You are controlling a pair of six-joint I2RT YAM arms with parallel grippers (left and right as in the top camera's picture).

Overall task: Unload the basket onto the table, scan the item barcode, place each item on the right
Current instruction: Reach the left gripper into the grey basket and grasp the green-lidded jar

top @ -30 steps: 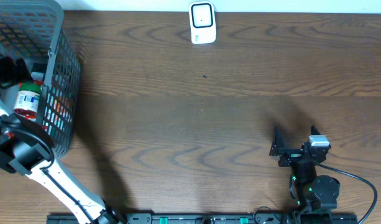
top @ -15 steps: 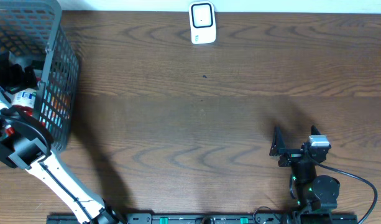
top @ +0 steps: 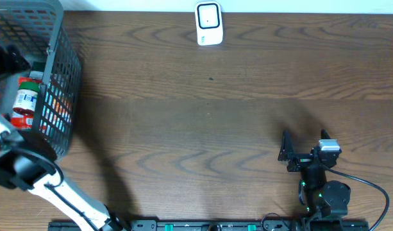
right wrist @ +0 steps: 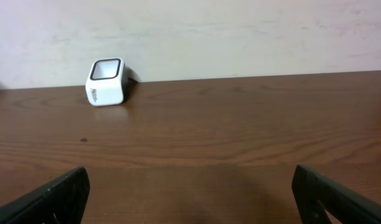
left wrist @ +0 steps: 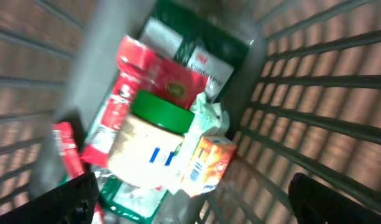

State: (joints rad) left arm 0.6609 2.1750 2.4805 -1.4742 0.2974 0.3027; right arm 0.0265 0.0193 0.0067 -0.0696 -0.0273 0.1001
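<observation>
The basket [top: 60, 77] stood at the far left corner of the surface [top: 209, 128], and the goods to be scanned lay heaped inside it. Uppermost in the left wrist view was a jar [left wrist: 146, 149] with a green lid [left wrist: 164, 113], lying tilted across a red packet [left wrist: 156, 71] and a green packet [left wrist: 206, 56], with a small orange-and-white pack [left wrist: 209, 163] touching its side. The left jaws hung over this heap, spread wide and holding nothing. The right jaws sat low near the near edge, toward the right, equally wide and empty, facing the scanner [top: 208, 24] at the middle of the far edge.

The jar looked the likeliest pick. It was probably stiff-walled and, if full, fairly heavy (glass or plastic could not be told from the blur). Its round, smooth side might slip or roll, so a hold across the body just below the lid, square to its long axis, seemed soundest. The packets looked soft and crinkly and would likely sag or shift if caught alongside. No barcode showed on the jar, so the hold ought to leave the label uncovered.
</observation>
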